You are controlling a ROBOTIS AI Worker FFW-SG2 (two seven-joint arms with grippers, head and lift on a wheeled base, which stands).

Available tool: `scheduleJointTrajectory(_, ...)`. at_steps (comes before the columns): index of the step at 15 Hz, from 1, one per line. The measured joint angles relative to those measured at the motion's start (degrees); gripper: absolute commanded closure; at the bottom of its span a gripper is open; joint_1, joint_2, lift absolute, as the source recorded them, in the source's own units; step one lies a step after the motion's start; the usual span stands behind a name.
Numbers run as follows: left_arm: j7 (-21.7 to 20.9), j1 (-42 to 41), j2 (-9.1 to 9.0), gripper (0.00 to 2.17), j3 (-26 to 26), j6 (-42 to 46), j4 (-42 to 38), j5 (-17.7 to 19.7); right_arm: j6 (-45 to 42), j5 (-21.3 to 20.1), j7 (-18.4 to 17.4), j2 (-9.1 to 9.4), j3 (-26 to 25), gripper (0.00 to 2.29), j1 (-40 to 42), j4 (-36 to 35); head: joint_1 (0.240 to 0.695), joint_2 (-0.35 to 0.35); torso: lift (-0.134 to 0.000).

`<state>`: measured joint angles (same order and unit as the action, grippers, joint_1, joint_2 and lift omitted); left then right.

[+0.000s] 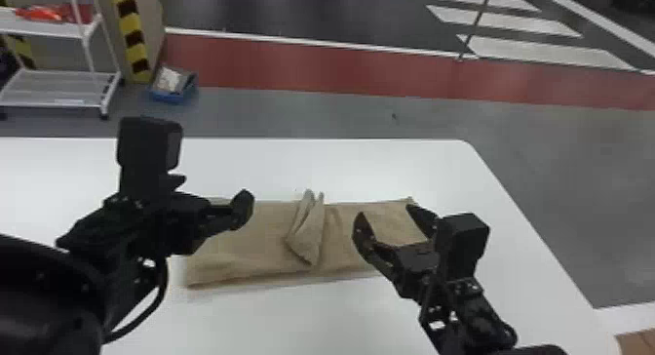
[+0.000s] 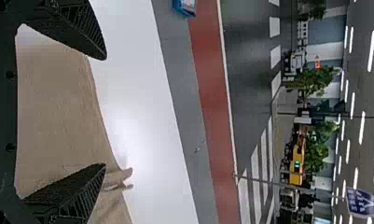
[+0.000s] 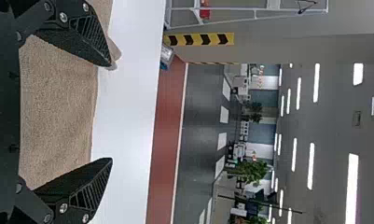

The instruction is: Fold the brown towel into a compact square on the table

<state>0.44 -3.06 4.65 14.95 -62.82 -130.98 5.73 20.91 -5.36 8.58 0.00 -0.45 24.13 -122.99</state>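
The brown towel (image 1: pixel 263 242) lies as a long flat strip across the white table, with a raised bunched fold (image 1: pixel 309 229) near its middle. Over the towel's left part is my left gripper (image 1: pixel 214 200), and over its right part my right gripper (image 1: pixel 390 217), fingers spread. In the left wrist view my left gripper (image 2: pixel 105 112) is open, the towel (image 2: pixel 58 107) between and below its fingers. In the right wrist view my right gripper (image 3: pixel 111 112) is also open above the towel (image 3: pixel 58 112), holding nothing.
The white table (image 1: pixel 390 168) extends around the towel, its right edge slanting toward the lower right. Beyond the table stand a white rack (image 1: pixel 58 88) and a blue bin (image 1: pixel 173 86) on the floor at the left.
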Motion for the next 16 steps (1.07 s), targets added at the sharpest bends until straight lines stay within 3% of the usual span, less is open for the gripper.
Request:
scheduleJointTrajectory(3, -0.13, -3.97, 2.55, 0.08, -4.77, 2.95, -1.36, 2.55, 10.61, 1.14, 0.31, 0.0, 3.78, 0.17, -5.21, 2.58, 0.695, -0.055, -0.125)
scheduleJointTrajectory(5, -0.19, -5.98, 3.33, 0.08, -6.18, 4.63, -1.58, 3.23, 15.12, 3.12, 0.27, 0.0, 6.07, 0.17, -8.67, 4.97, 0.695, -0.012, -0.125)
scheduleJointTrajectory(10, -0.43, -7.77, 3.72, 0.08, -6.77, 5.68, -1.64, 3.47, 16.93, 5.45, -0.05, 0.0, 10.32, 0.17, -12.97, 7.57, 0.695, 0.054, -0.125)
scheduleJointTrajectory(16, -0.36, -7.84, 3.77, 0.08, -6.93, 5.76, -1.08, 3.5, 18.14, 4.53, 0.12, 0.0, 13.3, 0.19, -13.0, 8.64, 0.695, 0.089, -0.125)
